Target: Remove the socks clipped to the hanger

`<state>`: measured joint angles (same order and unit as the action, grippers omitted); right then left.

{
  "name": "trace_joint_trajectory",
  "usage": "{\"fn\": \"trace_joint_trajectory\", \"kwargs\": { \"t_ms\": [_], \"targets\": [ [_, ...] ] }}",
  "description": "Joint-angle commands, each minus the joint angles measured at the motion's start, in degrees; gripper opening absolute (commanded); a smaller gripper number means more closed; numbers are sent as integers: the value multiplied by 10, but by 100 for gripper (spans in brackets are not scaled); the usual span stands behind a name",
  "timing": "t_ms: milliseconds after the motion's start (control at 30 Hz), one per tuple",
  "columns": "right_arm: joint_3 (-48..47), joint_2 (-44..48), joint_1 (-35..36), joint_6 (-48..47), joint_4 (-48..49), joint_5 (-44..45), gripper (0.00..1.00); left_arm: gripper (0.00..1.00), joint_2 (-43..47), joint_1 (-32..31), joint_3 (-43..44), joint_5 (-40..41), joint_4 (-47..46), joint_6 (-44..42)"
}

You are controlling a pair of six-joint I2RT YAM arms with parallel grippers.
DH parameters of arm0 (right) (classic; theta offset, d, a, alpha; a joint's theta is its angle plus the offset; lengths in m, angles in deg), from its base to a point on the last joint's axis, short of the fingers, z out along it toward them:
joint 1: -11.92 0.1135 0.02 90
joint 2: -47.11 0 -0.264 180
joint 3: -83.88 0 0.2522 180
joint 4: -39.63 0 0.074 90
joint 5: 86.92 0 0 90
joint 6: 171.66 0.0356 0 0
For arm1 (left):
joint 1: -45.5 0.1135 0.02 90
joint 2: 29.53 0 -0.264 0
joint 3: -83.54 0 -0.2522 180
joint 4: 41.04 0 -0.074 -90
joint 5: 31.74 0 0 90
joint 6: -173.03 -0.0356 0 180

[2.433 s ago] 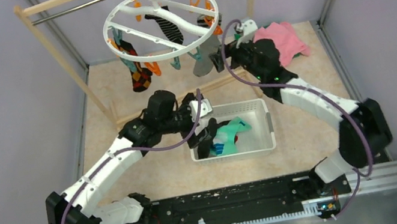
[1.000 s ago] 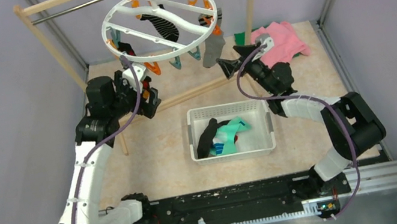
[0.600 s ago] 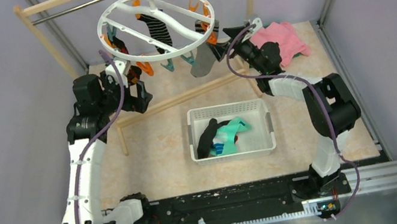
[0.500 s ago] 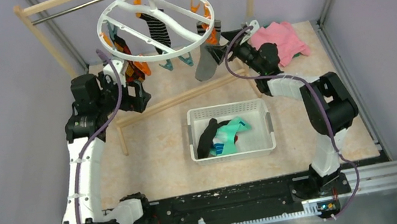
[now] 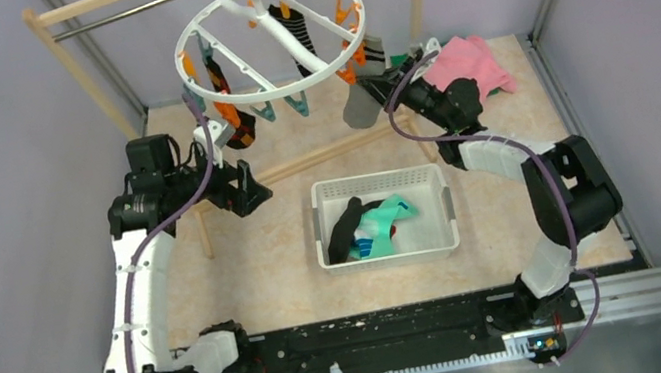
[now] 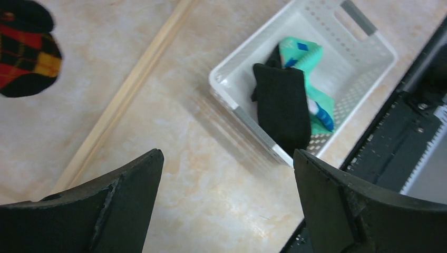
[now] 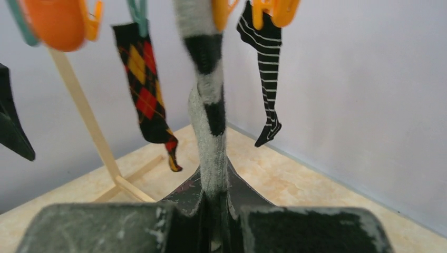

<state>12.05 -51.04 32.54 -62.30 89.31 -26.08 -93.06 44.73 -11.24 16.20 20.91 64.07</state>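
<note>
Right tool (image 7: 213, 203) pinches the grey sock (image 7: 208, 132) dangling at four o'clock on the hanger (image 5: 181, 64), so a steady downward tug should pop its orange clip (image 7: 224, 10), while left tool (image 6: 226, 155) hangs spread, empty.

**Beige marbled table (image 5: 261, 279) carrying a basket, a rack rail and a cloth**
A white slotted basket (image 5: 389, 256) sat on the table, ahead of the arms' mounting rail. Just beyond the basket, the wooden rack's bottom rail (image 5: 322, 157) lay slanting across the surface. A crumpled pink cloth (image 5: 473, 61) lay farther beyond the basket, to its right, by the far corner.
</note>
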Motion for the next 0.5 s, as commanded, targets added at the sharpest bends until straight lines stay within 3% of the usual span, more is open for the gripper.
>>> {"fn": "trace_joint_trajectory", "kwargs": {
  "t_ms": [0, 233, 467],
  "targets": [
    [28, 90, 19, 5, 10, -14, 0, 99, 30, 2, 13, -112, 65, -55],
    [63, 188, 120, -23, -100, 26, 0, 99, 56, 2, 12, -164, 102, -85],
    [101, 253, 250, -40, -152, 127, 0, 99, 77, 1, 9, -221, 102, -93]
  ]
}}
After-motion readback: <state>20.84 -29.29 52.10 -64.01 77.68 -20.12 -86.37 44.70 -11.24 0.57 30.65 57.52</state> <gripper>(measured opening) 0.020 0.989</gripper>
